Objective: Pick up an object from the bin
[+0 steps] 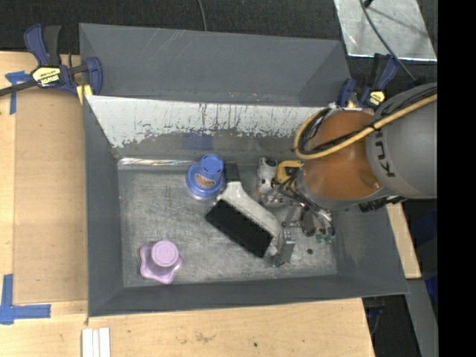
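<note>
Several loose things lie on the floor of the grey bin (104,236), taken here as a clock face with twelve at the far wall. Furthest left, at about eight o'clock, a lilac cap-shaped piece (160,261) with a scalloped rim sits alone, well apart from the rest. At about eleven o'clock is a blue round bottle-like thing (206,175), seen from above, close to the back wall. Just right of it a white elongated piece (243,199) runs down toward four o'clock, and a black flat slab (239,227) lies slantwise against its near side, near the middle of the floor. At about one o'clock a small grey-white thing (266,172) lies beside a bit of yellow, too small to make out.

The gripper (285,245) is down low at about four o'clock, its tip just beside the right end of the black flat slab. Whether it touches the slab cannot be told, nor whether it is open or closed, nor whether it has hold of anything. Behind it, toward three o'clock, the arm's orange cover (335,162) carries a looped yellow cable.
</note>
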`<control>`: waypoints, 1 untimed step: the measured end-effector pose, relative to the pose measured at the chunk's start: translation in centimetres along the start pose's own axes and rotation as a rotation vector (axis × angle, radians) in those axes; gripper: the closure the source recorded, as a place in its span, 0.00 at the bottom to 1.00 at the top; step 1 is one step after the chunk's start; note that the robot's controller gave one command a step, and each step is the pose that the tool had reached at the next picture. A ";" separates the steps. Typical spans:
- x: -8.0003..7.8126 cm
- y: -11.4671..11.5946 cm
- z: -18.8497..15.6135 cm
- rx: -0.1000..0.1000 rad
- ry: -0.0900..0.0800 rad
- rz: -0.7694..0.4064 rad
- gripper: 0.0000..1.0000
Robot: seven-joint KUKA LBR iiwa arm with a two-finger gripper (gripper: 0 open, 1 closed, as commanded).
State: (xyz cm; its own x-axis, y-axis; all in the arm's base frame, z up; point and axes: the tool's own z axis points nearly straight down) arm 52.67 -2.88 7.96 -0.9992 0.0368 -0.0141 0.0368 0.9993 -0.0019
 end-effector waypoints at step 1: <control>-5.3 1.8 -3.6 0.003 0.065 0.118 0.00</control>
State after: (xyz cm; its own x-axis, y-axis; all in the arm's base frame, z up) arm 57.96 -1.28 11.64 -0.9868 0.1541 0.0504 0.1540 0.9881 -0.0065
